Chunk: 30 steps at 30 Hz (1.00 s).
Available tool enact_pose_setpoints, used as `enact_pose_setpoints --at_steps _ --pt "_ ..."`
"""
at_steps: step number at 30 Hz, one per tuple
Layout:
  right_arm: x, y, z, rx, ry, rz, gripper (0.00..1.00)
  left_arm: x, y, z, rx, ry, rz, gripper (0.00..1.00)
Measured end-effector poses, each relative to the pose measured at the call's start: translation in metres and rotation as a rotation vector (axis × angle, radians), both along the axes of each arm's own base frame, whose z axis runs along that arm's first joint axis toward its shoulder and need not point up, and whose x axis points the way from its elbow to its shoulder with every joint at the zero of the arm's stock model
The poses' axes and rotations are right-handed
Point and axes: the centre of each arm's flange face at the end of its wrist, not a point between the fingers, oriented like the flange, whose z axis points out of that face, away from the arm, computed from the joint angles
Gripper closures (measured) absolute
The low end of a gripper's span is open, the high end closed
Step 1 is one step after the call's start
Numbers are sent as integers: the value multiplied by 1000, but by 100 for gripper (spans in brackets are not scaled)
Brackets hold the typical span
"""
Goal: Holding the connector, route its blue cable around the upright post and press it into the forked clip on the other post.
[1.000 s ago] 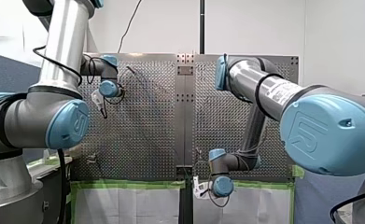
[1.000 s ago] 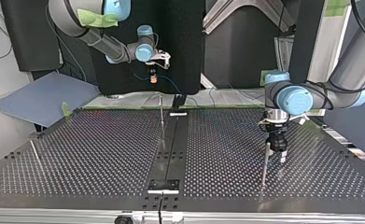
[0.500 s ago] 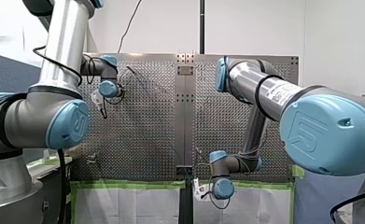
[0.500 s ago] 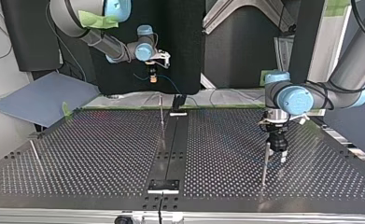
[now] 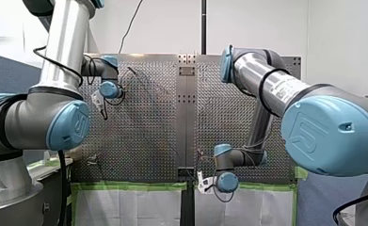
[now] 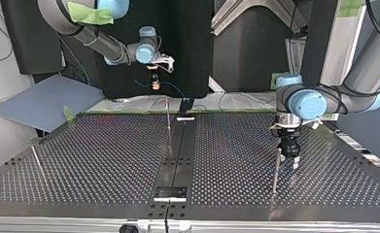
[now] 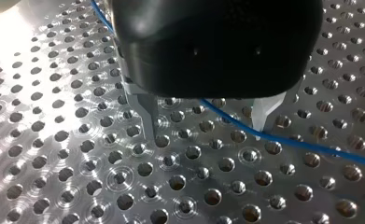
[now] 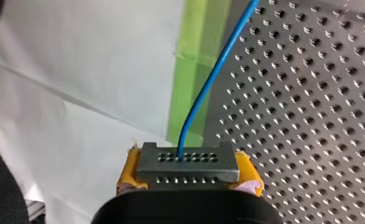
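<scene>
— Connector [image 8: 188, 163], where?
— Clamped by my right gripper [image 8: 189, 181] between yellow pads [image 8: 127, 171], held low past the table's [image 6: 105, 160] far edge in the top view. Its blue cable [image 8: 208, 79] leads ahead over the table.
— And the upright post [image 6: 168, 116]?
— Nearer the camera, slightly right. My left gripper [image 7: 203, 119], fingers spread, hovers over the cable beside another post [image 6: 276, 170].

Front: I get bright, even room light on wall [image 5: 266, 28] and table [image 5: 144, 122]; shadows soft.
Top: dimmer, black backdrop [image 6: 187, 48]; soft sheen on the table.
Left wrist: harsh glare on the table beside my left gripper [image 7: 203, 128], its body dark.
Right wrist: sheet [image 8: 77, 70] bright white; connector [image 8: 188, 163] flatly lit.
</scene>
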Motion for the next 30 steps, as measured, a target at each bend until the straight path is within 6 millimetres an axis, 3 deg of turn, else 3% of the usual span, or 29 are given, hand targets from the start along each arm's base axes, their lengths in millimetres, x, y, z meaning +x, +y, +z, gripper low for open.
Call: enact_pose_setpoints --at_steps 12,30 --pt "-15 7 42 -54 -19 -13 100 0 2 -1 -8 6 4 0" --pt "-33 28 81 -104 -67 -30 100 -2 9 -2 -13 27 26 0"
